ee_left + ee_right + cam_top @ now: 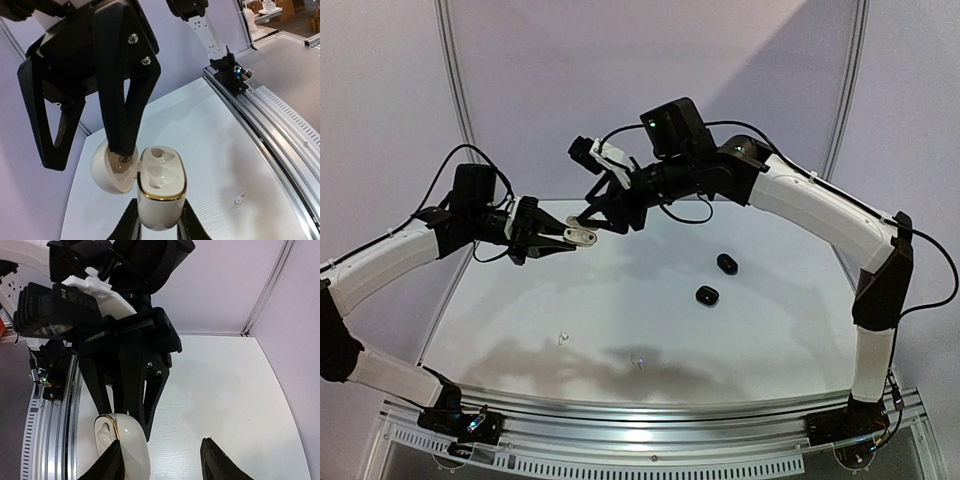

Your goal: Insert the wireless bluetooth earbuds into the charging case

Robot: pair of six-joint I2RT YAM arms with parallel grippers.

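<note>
**Hidden or unclear.** In the right wrist view the right claw's fingertips show just above the bottom edge. The left arm's black body blocks most of the left half of that view. The case's two moulded wells are white on white in the left wrist view, and whether a bud sits in either cannot be told. Two small black items (726, 263) (707, 295) lie at 2 to 3 o'clock on the table (790, 330). They are too small to tell whether they are cases or buds.

**Task objects.** The charging case (159, 212) is white and oval with a gold rim. It is held upright above the table at 11 o'clock in the top view. Its lid (107, 175) is swung open toward 9 o'clock in the left wrist view. The left gripper (161, 222) is closed on the case body from both sides. The right gripper (87, 156) comes down from 12 o'clock with its jaws apart and grips nothing. One finger's tip rests on the inside of the lid, and the other is clear of it. One white earbud (561, 338) lies on the table at 8 o'clock and a second white earbud (638, 362) at 6 o'clock, both well apart from the case.

**Edges and room.** An aluminium rail (650, 418) bounds the near edge, just beyond the second white earbud. The middle of the table lies open between the buds and the black items.
</note>
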